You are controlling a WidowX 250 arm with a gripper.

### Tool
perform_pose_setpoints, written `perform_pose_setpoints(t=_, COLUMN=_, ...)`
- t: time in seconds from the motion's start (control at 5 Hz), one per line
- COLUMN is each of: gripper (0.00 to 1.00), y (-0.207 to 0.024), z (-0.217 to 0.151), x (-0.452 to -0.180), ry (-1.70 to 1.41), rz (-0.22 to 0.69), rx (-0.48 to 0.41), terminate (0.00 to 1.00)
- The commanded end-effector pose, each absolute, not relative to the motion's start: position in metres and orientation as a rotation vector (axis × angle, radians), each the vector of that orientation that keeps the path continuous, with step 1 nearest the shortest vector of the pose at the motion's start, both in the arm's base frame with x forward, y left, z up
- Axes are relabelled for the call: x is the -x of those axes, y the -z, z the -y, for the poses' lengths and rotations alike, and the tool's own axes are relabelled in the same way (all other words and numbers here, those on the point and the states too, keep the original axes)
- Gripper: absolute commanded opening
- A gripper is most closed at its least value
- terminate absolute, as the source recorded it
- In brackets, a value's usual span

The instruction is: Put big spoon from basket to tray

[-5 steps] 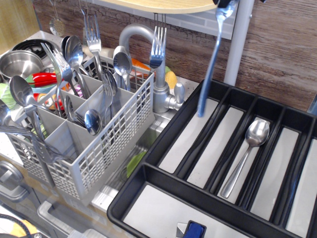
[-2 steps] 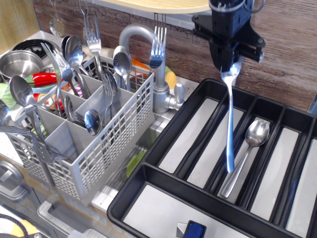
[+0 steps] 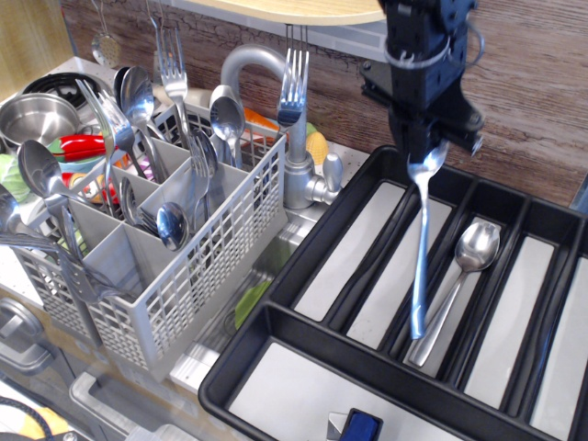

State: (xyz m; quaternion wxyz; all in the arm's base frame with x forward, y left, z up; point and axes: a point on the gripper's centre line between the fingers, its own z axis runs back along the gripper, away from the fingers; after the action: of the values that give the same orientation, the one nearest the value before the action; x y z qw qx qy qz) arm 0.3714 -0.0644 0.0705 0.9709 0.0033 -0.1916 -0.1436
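My gripper (image 3: 424,147) is shut on the bowl end of a big shiny spoon (image 3: 421,253), which hangs handle-down over the black tray (image 3: 276,323). The handle tip is low, at the divider between the second and third long compartments. Another big spoon (image 3: 457,287) lies flat in the third compartment, just right of the hanging one. The light grey lattice basket (image 3: 197,266) stands at the left, holding several spoons and forks upright in its compartments.
A grey faucet (image 3: 292,152) rises between basket and tray. A steel pot (image 3: 37,118) and red and green items sit behind the basket at far left. A wooden shelf (image 3: 303,9) is overhead. A blue object (image 3: 360,426) sits in the tray's crosswise compartment.
My gripper came down from the top of the frame with the spoon. The spoon moved right from over the first compartment, then lower toward the second and third compartments' divider.
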Motion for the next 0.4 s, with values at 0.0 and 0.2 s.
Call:
perform_pose_setpoints(t=0.0, gripper=0.0, y=-0.048, z=0.089, x=-0.372, ry=0.373, rz=0.503, rx=-0.025, terminate=0.0)
perform_pose_setpoints(t=0.2, gripper=0.0, y=-0.025, z=0.096, x=-0.37, ry=0.349, rz=0.543, rx=0.025, terminate=0.0)
